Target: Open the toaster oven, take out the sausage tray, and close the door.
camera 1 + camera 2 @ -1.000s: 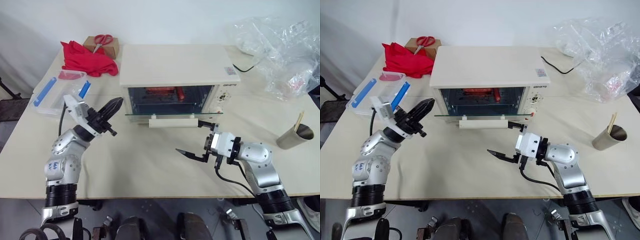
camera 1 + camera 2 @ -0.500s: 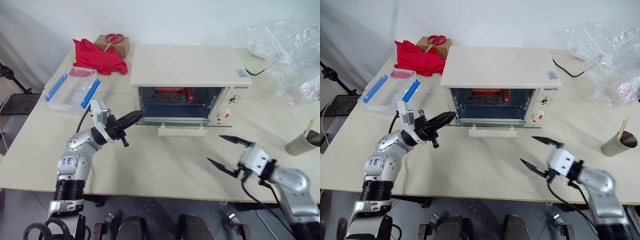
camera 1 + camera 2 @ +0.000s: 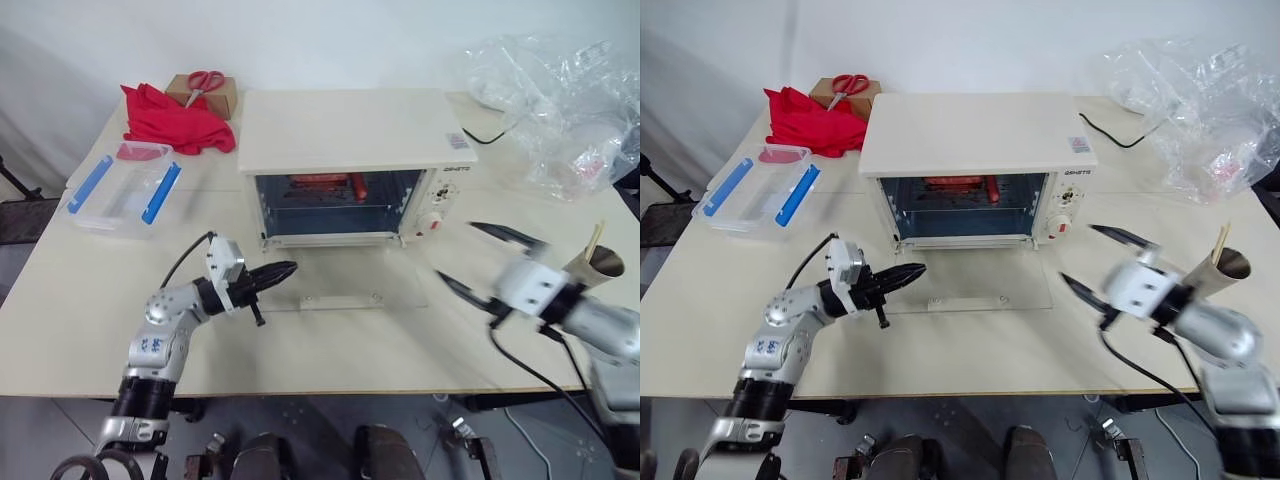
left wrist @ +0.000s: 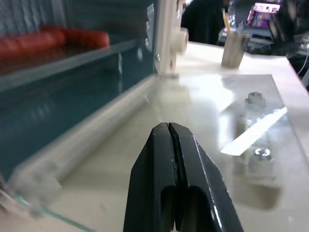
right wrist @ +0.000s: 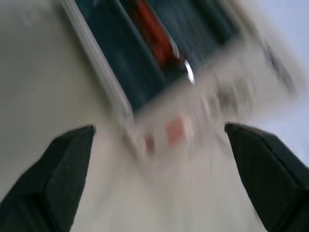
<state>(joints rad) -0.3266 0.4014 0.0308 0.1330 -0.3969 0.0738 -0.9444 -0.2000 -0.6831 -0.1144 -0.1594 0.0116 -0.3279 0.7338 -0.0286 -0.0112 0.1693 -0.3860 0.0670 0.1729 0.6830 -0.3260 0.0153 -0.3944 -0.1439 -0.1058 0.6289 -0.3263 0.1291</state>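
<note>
Bench [image 3: 330, 350] with toaster oven [image 3: 350, 165]: door [image 3: 340, 295] lies flat open, left hand [image 3: 272, 275], fingers together, at its edge; right hand [image 3: 480, 262] spread, likely preparing for the sausage tray [image 3: 325, 183] inside.

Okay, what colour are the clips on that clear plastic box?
Blue: the clips run along both long sides of the plastic box, clearest in the right eye view.
</note>
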